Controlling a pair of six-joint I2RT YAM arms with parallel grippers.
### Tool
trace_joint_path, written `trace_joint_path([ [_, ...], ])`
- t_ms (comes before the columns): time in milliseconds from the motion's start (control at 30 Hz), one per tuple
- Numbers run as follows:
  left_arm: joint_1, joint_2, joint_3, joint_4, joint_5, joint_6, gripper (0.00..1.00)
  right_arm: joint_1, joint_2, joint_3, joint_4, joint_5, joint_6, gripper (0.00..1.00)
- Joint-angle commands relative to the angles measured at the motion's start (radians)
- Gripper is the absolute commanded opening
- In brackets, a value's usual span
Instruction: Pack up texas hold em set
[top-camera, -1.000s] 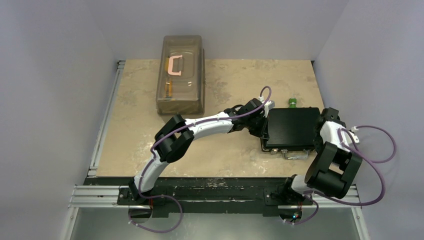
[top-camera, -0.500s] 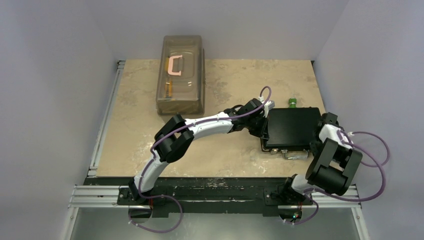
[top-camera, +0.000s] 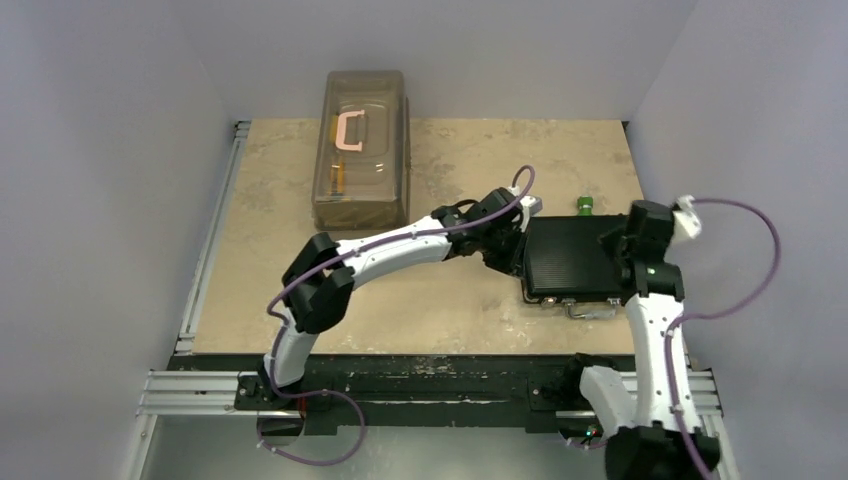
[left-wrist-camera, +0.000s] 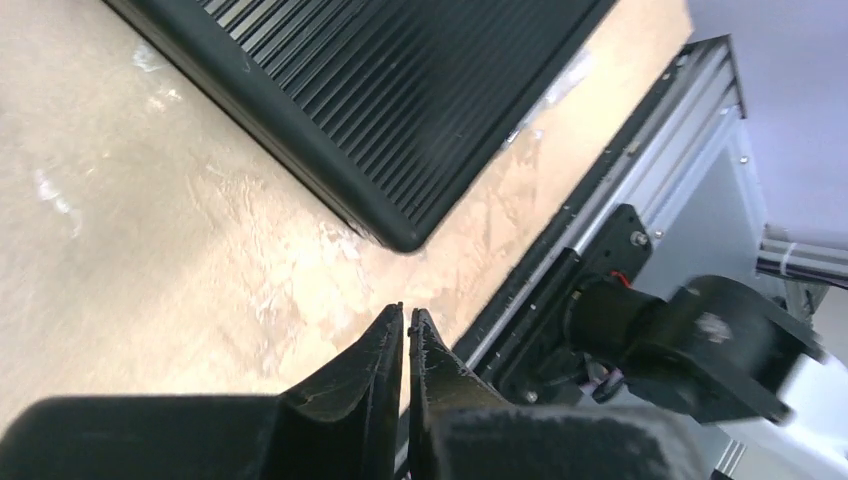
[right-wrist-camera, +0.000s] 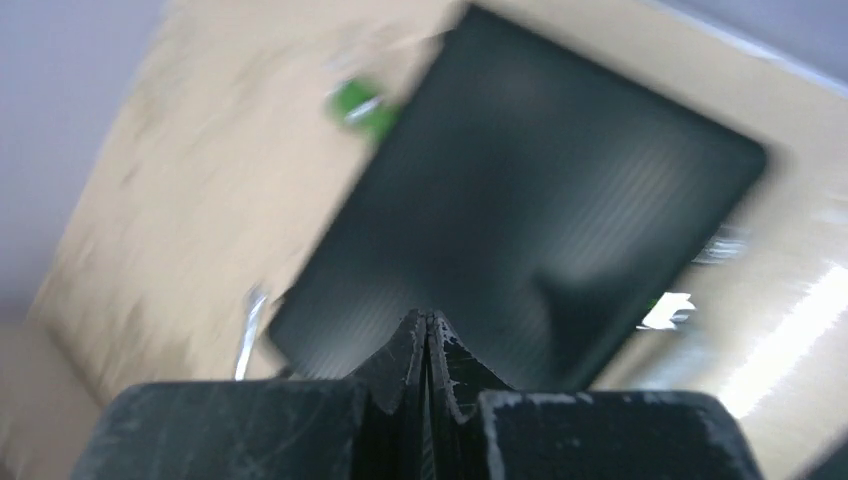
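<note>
The texas hold em set shows as a closed black ribbed case (top-camera: 575, 258) lying flat at the right of the table, its silver handle (top-camera: 590, 311) toward the near edge. My left gripper (top-camera: 512, 265) is shut and empty beside the case's left edge. In the left wrist view its tips (left-wrist-camera: 405, 312) hover over bare table just off a corner of the case (left-wrist-camera: 400, 100). My right gripper (top-camera: 617, 250) hangs over the case's right part, shut on nothing. In the blurred right wrist view its tips (right-wrist-camera: 428, 318) point down at the lid (right-wrist-camera: 530, 210).
A large translucent brown box (top-camera: 362, 150) with a pink handle stands at the back left. A small green object (top-camera: 585, 205) lies just behind the case, also in the right wrist view as the green object (right-wrist-camera: 360, 105). Metal rails (top-camera: 430, 385) run along the near edge, and walls close both sides.
My right arm has unfolded and risen, carrying its gripper from the case's right edge to above the lid. The left arm has drawn back slightly to the left.
</note>
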Motion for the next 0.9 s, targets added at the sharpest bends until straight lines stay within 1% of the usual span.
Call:
trace_joint_path([
  [0, 0.000, -0.240, -0.037, -0.054, -0.082, 0.049, 0.08, 0.473, 0.051, 0.151, 0.076, -0.006, -0.052, 0.00],
  [67, 0.000, -0.346, -0.096, -0.068, -0.144, 0.056, 0.11, 0.650, 0.097, 0.209, 0.053, 0.070, -0.066, 0.01],
  [133, 0.000, -0.486, -0.194, -0.056, -0.240, 0.050, 0.15, 0.780, 0.147, 0.263, 0.031, 0.102, -0.103, 0.02],
  [200, 0.004, -0.638, -0.322, -0.021, -0.298, 0.045, 0.20, 0.892, 0.185, 0.302, -0.001, 0.131, -0.139, 0.04],
  [233, 0.011, -0.712, -0.354, -0.024, -0.316, 0.038, 0.21, 0.939, 0.193, 0.310, -0.005, 0.146, -0.157, 0.05],
  [300, 0.015, -0.837, -0.394, -0.054, -0.347, 0.036, 0.22, 0.989, 0.182, 0.319, -0.017, 0.143, -0.188, 0.06],
  [367, 0.014, -0.953, -0.424, -0.100, -0.385, 0.046, 0.24, 0.999, 0.138, 0.320, -0.033, 0.136, -0.216, 0.08],
  [433, 0.015, -1.087, -0.441, -0.165, -0.451, 0.054, 0.26, 0.999, 0.074, 0.327, -0.047, 0.134, -0.256, 0.11],
  [467, 0.015, -1.142, -0.443, -0.205, -0.485, 0.058, 0.27, 0.999, 0.038, 0.333, -0.056, 0.136, -0.278, 0.17],
  [500, 0.015, -1.195, -0.444, -0.242, -0.520, 0.064, 0.29, 0.999, -0.003, 0.339, -0.063, 0.143, -0.300, 0.20],
  [533, 0.015, -1.249, -0.443, -0.274, -0.554, 0.070, 0.31, 0.999, -0.045, 0.344, -0.065, 0.157, -0.318, 0.26],
  [567, 0.015, -1.297, -0.440, -0.307, -0.586, 0.073, 0.34, 0.999, -0.083, 0.348, -0.067, 0.166, -0.335, 0.34],
  [667, 0.015, -1.438, -0.416, -0.401, -0.661, 0.079, 0.44, 0.999, -0.182, 0.383, -0.070, 0.173, -0.387, 0.50],
  [800, 0.015, -1.585, -0.359, -0.473, -0.720, 0.078, 0.57, 0.999, -0.259, 0.440, -0.075, 0.212, -0.452, 0.71],
  [833, 0.015, -1.619, -0.351, -0.478, -0.728, 0.079, 0.63, 0.998, -0.271, 0.456, -0.077, 0.219, -0.465, 0.78],
  [867, 0.015, -1.649, -0.343, -0.481, -0.737, 0.080, 0.80, 0.999, -0.280, 0.469, -0.078, 0.227, -0.480, 0.85],
])
